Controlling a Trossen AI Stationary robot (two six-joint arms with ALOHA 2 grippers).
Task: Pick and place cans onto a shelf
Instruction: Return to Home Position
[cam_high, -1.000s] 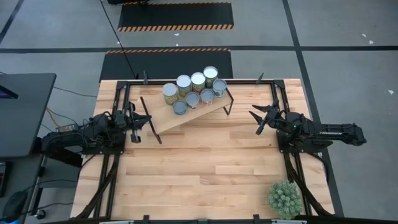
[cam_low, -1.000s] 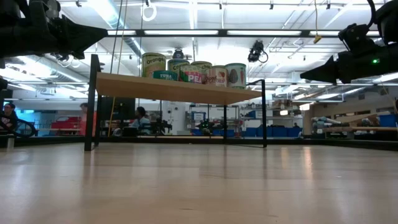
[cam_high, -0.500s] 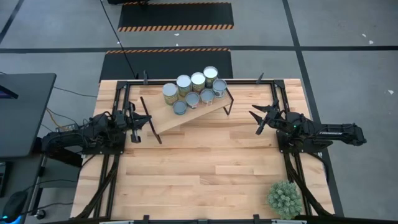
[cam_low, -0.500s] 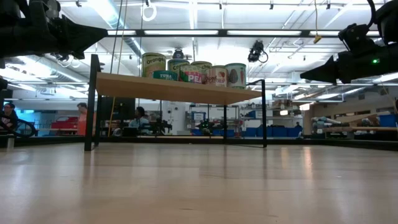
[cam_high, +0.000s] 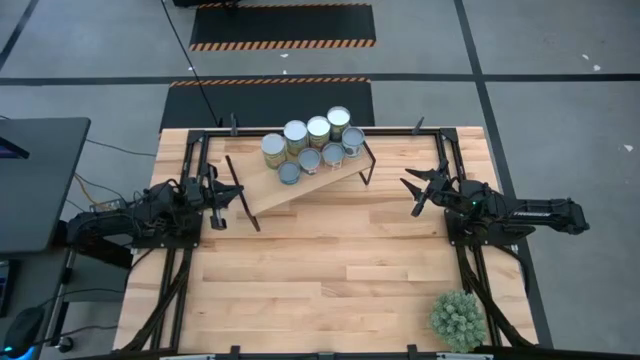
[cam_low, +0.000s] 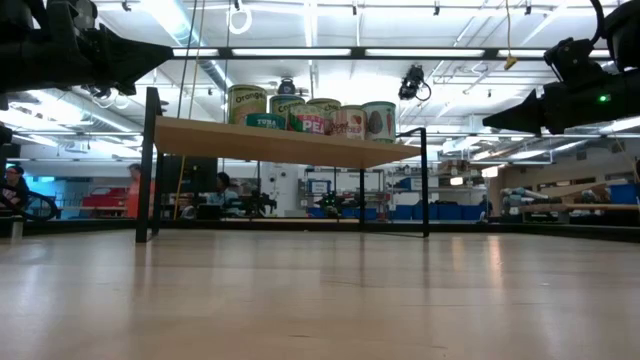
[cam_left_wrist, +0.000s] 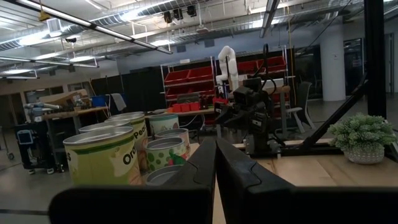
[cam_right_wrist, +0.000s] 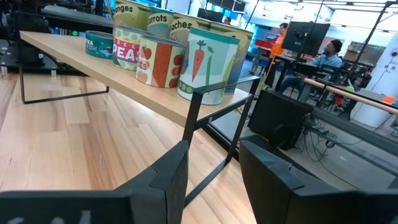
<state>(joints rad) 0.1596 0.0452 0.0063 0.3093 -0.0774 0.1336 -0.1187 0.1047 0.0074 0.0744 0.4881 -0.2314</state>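
Several cans (cam_high: 310, 145) stand upright in two rows on the tilted light wooden shelf (cam_high: 262, 192), which stands on thin black legs at the table's far side. The tall white-topped cans are in the far row and the shorter grey-topped ones in front. The cans also show in the low view (cam_low: 310, 115) and in the right wrist view (cam_right_wrist: 174, 56). My left gripper (cam_high: 240, 197) is shut and empty, just left of the shelf's left end. My right gripper (cam_high: 410, 195) is open and empty, right of the shelf's right end.
A green spiky potted plant (cam_high: 458, 319) stands at the table's near right corner. Black frame rails run along the table's left, right and far edges. Bare wooden tabletop (cam_high: 330, 270) lies between the arms and toward the near edge. People sit in the room behind.
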